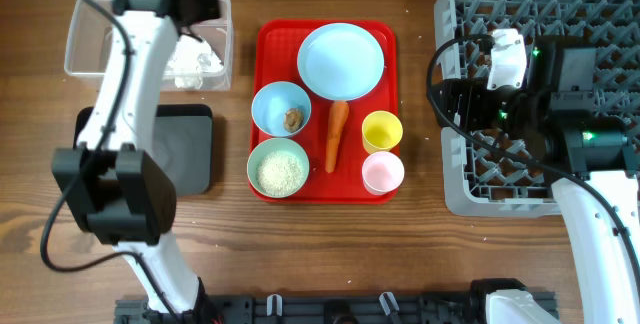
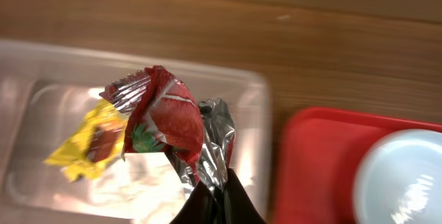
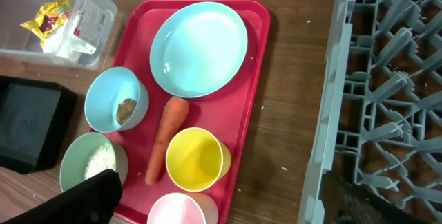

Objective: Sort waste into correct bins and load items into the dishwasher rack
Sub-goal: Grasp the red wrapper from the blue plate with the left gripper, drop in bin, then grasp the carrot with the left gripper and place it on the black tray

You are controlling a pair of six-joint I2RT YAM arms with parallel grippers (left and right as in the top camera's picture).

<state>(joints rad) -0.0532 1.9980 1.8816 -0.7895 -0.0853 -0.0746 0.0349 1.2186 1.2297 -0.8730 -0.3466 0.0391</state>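
My left gripper (image 2: 217, 207) clamps red crinkled foil wrapper (image 2: 169, 124), wrist view only; arm (image 1: 135, 74) upper left over clear rectangular plastic tub (image 1: 85, 39).

A red crinkled wrapper (image 2: 169, 117) hangs above clear tub (image 2: 55, 92) holding yellow wrapper (image 2: 86, 144).

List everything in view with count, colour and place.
clear tub: one, transparent, far left.
yellow wrapper: one, yellow, in tub.
tissue: one, white, in tub.
red wrapper: one, red, above tub.
black tray: one, black, beside tub.
red tray: one, red, centre.
plate: one, light blue, red tray.
bowls: two, red tray; blue bowl holds brown lump, greenish bowl holds rice.
carrot: one, orange, red tray.
cups: two, yellow cup and pink cup, red tray.
dishwasher rack: one, grey, right.
table: one, wooden, underneath.
left gripper: one, black, shut on red wrapper.
right gripper: one, black, open, over rack.
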